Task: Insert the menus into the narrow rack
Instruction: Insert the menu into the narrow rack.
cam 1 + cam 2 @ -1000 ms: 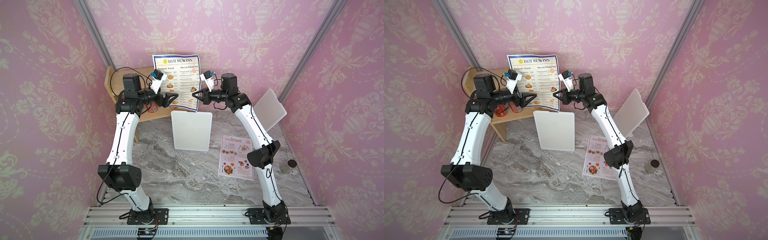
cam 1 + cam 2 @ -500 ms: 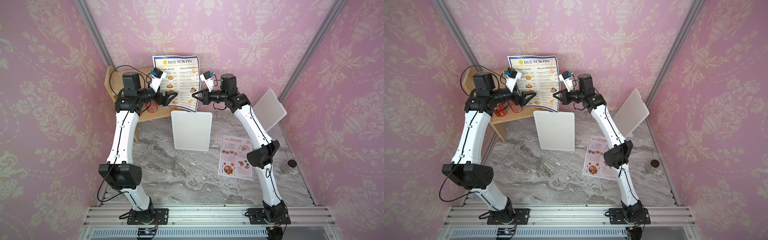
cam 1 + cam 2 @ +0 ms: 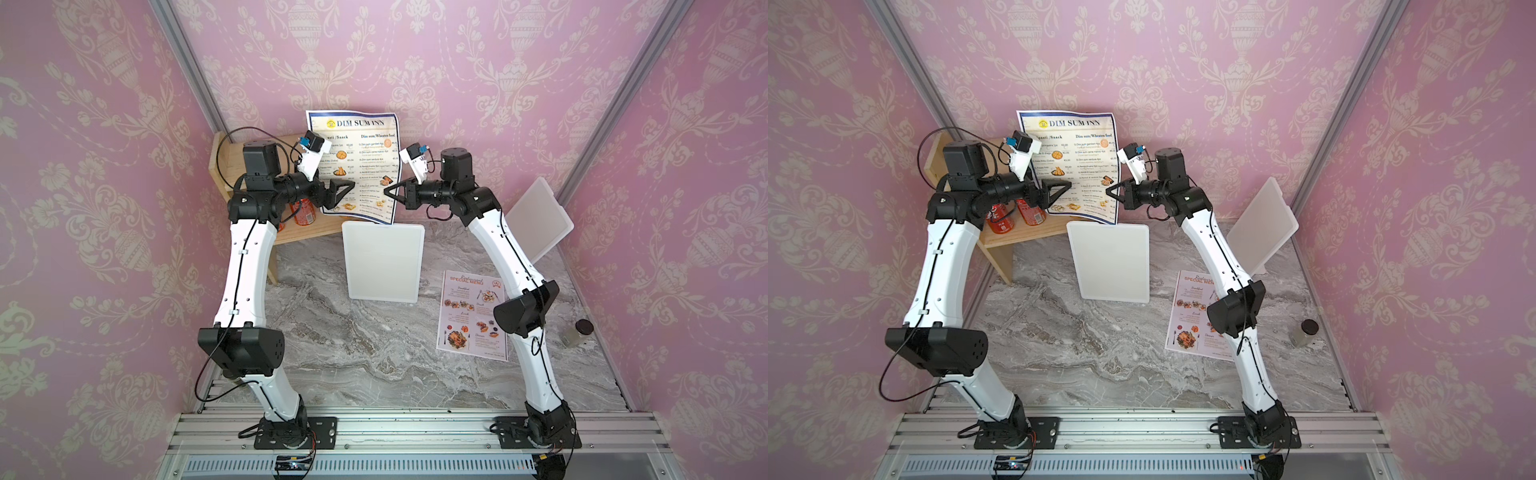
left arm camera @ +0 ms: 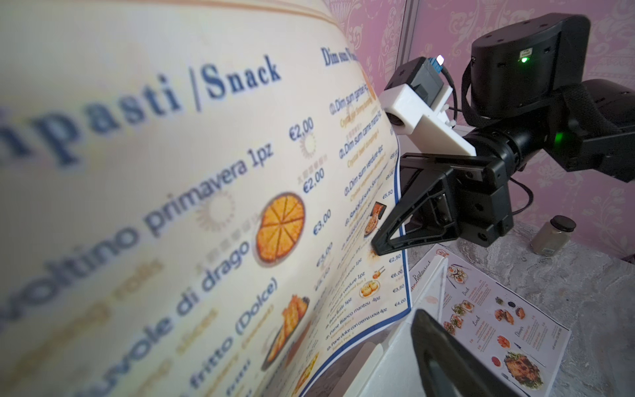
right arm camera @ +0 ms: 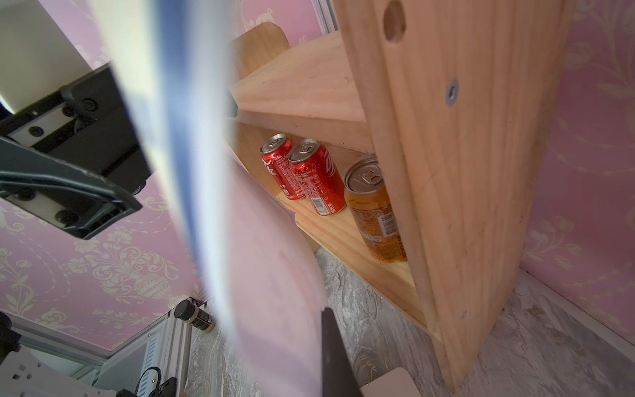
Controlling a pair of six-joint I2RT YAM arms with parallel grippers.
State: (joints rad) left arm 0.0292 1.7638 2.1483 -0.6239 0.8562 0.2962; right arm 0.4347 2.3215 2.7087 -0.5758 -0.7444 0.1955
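The blue-bordered "DIM SUM INN" menu (image 3: pixel 365 166) hangs upright in the air, its lower edge just above the white narrow rack (image 3: pixel 382 262) standing mid-table. My right gripper (image 3: pixel 392 193) is shut on the sheet's right edge, as the left wrist view also shows (image 4: pixel 379 245). My left gripper (image 3: pixel 347 190) is open in front of the menu's lower left part; one finger (image 4: pixel 439 361) shows beside the sheet, above the rack (image 4: pixel 385 364). The pale "SPECIAL MENU" sheet (image 3: pixel 469 320) lies flat on the table, partly under my right arm.
A wooden shelf (image 3: pixel 232 166) in the back left corner holds red cans (image 5: pixel 302 175) and a gold can (image 5: pixel 374 209). A white board (image 3: pixel 538 220) leans on the right wall. A small dark-lidded jar (image 3: pixel 577 332) stands near that wall.
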